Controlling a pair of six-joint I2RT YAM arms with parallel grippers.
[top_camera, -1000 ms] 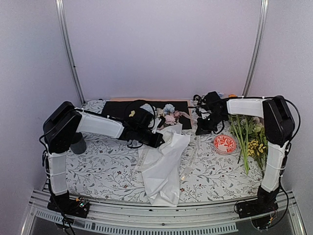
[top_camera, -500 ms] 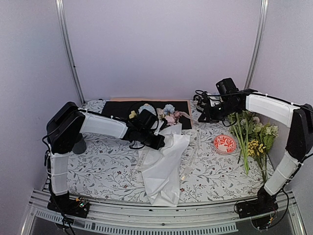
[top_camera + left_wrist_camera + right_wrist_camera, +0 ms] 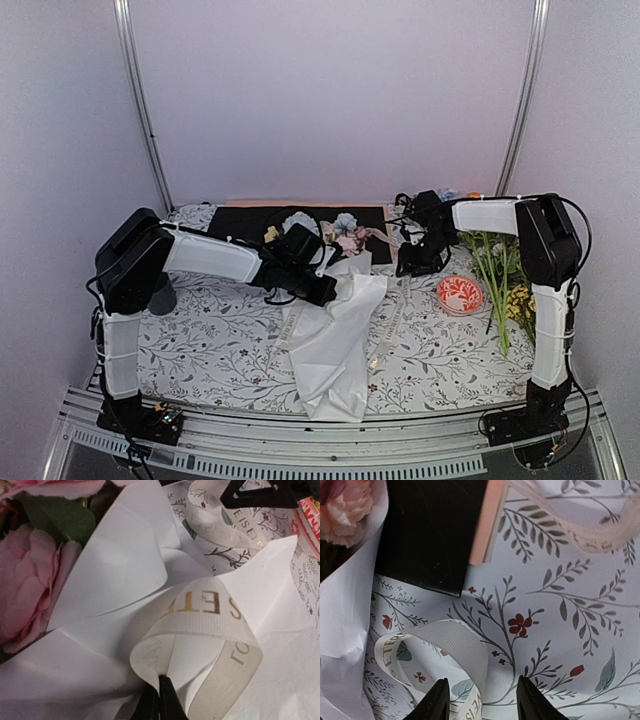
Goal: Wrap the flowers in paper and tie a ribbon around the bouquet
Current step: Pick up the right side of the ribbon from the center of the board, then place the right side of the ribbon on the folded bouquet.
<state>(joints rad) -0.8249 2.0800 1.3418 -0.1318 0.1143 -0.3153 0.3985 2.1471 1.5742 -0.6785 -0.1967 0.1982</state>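
Right wrist view: my right claw point(image 3: 482, 700) hangs released, fingers apart, low over the table point(image 3: 570, 630). A loop of the ribbon point(image 3: 452, 642) lies just ahead and curls down toward its left finger. My left claw point(image 3: 159, 697) is clenched on the ribbon where it arcs over the paper point(image 3: 110, 565) of the bouquet point(image 3: 335, 330), flowers point(image 3: 25, 575) at the wide end. I judge the right arm nearer the loose length. A black sheet point(image 3: 430, 530) bounds the far side; the patterned table right of the loop gives room.

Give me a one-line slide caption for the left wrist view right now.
Closed left gripper pinches a loop of the ribbon over the white paper, beside the pink flowers.
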